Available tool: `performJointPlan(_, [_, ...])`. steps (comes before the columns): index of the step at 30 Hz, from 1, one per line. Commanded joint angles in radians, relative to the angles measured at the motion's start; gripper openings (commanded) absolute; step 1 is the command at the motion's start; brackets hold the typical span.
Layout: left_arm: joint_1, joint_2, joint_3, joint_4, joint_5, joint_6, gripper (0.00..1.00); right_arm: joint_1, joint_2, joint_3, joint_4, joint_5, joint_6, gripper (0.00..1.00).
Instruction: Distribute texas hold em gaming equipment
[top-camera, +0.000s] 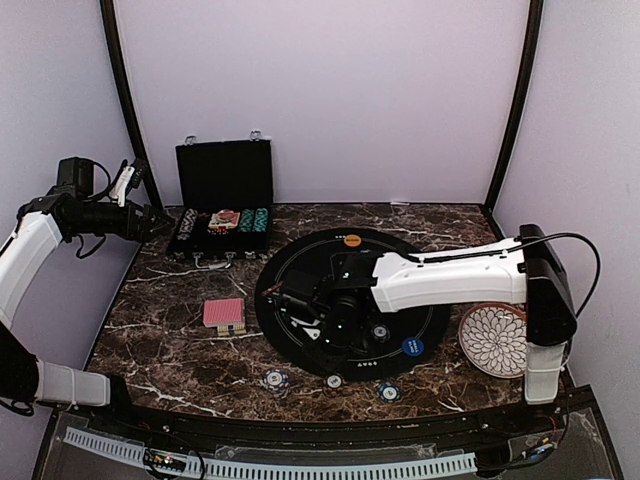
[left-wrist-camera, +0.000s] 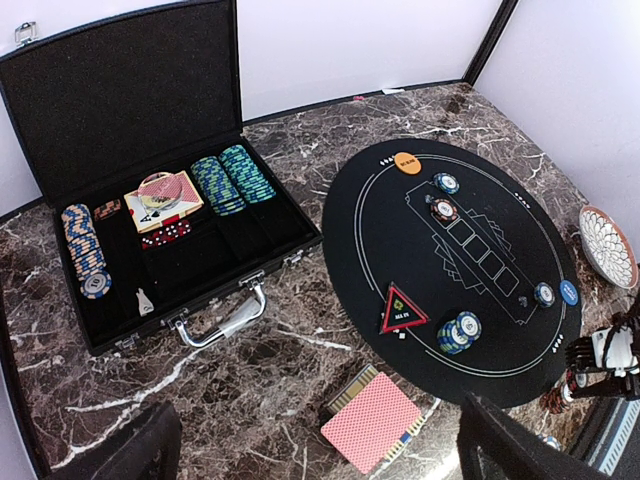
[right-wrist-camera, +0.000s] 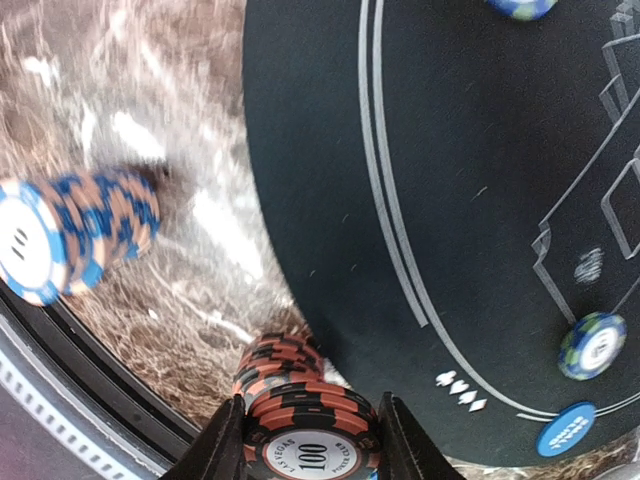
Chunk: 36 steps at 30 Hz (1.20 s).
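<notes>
Orange-and-black chips (right-wrist-camera: 305, 400), a short stack with 100 on its top face, sit closest to the right wrist lens. They are pinched between the two fingers of the right end effector (right-wrist-camera: 310, 445), which presses on both sides. Below the stack runs the near-left rim of the round black mat (right-wrist-camera: 480, 200), with the marble tabletop (right-wrist-camera: 180, 300) beside it. Whether the bottom chip touches anything I cannot tell.

My reading is that this stack is meant for a player's spot. To do it well, keep the squeeze even so no chip slides out and hold the stack upright. Lower it until it rests flat, then part the fingers and rise straight up. Steer wide of the blue-and-orange stack (right-wrist-camera: 70, 235) to the left, near the tabletop edge.

Left end effector (top-camera: 140, 215) hangs wide open at far left beside the chip case (top-camera: 224, 195), holding nothing.
</notes>
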Motion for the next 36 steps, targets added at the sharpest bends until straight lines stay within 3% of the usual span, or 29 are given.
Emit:
performJointPlan(1, [0.006, -0.03, 0.003, -0.01, 0.016, 0.008, 0.99, -0.043, -0.004, 0.079, -0.027, 0.04, -0.014, 0.09])
performJointPlan(13, [0.005, -0.03, 0.015, -0.017, 0.016, 0.007, 0.99, -0.168, 0.243, 0.318, 0.036, 0.047, -0.082, 0.11])
performJointPlan(22, [0.006, -0.028, 0.016, -0.017, 0.01, 0.011, 0.99, -0.191, 0.323, 0.354, 0.072, 0.014, -0.096, 0.19])
performJointPlan(27, [0.006, -0.024, 0.018, -0.013, 0.011, 0.011, 0.99, -0.191, 0.349, 0.364, 0.081, 0.013, -0.095, 0.35])
performJointPlan(29, [0.006, -0.024, 0.018, -0.012, 0.01, 0.012, 0.99, -0.192, 0.354, 0.369, 0.081, 0.015, -0.091, 0.47])
performJointPlan(36, [0.005, -0.019, 0.018, -0.01, 0.009, 0.013, 0.99, -0.197, 0.338, 0.37, 0.062, 0.037, -0.091, 0.64])
